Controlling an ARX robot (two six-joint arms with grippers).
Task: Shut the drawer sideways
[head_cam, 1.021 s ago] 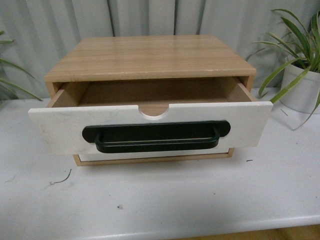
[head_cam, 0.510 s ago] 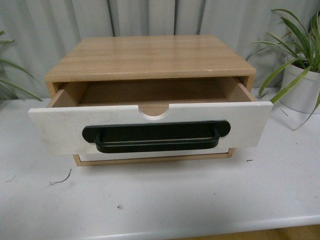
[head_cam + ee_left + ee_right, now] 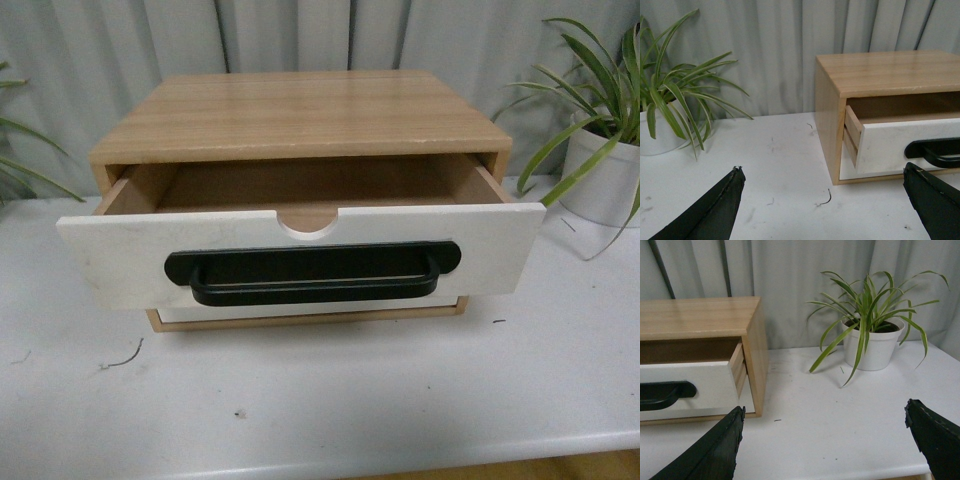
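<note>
The drawer (image 3: 120, 255) has a white front, a long black bar handle (image 3: 312, 273) and a semicircular notch in its top edge. It is pulled out of a wooden cabinet (image 3: 300, 115) and its inside shows empty. Neither arm shows in the front view. In the left wrist view my left gripper (image 3: 824, 172) is open over the white table, off the cabinet's left end, with the drawer (image 3: 890, 145) ahead. In the right wrist view my right gripper (image 3: 825, 412) is open, off the cabinet's right end, with the drawer (image 3: 695, 385) ahead.
A potted plant (image 3: 605, 165) stands on the white table (image 3: 330, 390) right of the cabinet, also in the right wrist view (image 3: 871, 342). Another potted plant (image 3: 662, 122) stands at the left. A grey curtain hangs behind. A plain white front (image 3: 300, 311) sits under the drawer.
</note>
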